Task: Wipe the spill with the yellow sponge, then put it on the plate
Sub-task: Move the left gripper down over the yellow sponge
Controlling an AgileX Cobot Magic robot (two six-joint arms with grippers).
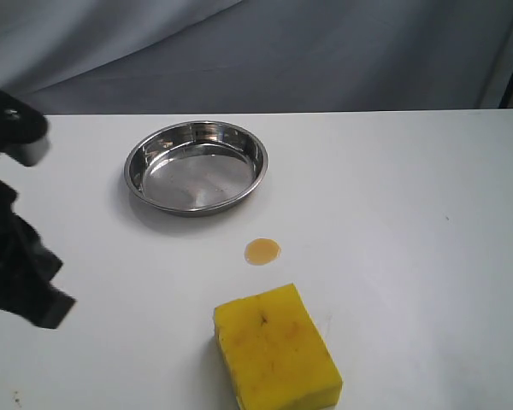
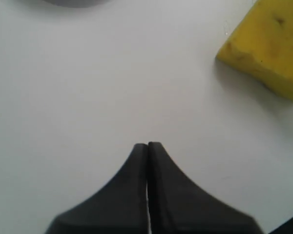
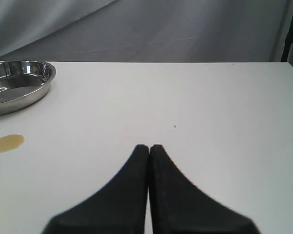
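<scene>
Two sets of jaws, left jaws and right jaws, each clenched tip to tip on nothing. Ahead of left jaws, apart and untouched: yellow sponge (image 2: 271, 48), flat on white bench (image 1: 410, 256). Ahead of right jaws, also apart: spill (image 3: 7, 143), with plate (image 3: 39, 84) beyond. Lies between plate and yellow sponge, touching neither.

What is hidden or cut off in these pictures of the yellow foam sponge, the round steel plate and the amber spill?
- Yellow foam sponge: lower end cut by the exterior view's bottom edge.
- Round steel plate: partly cut by the right wrist view's edge.
- Amber spill: outside the left wrist view.
- Right gripper: outside the exterior view.
</scene>
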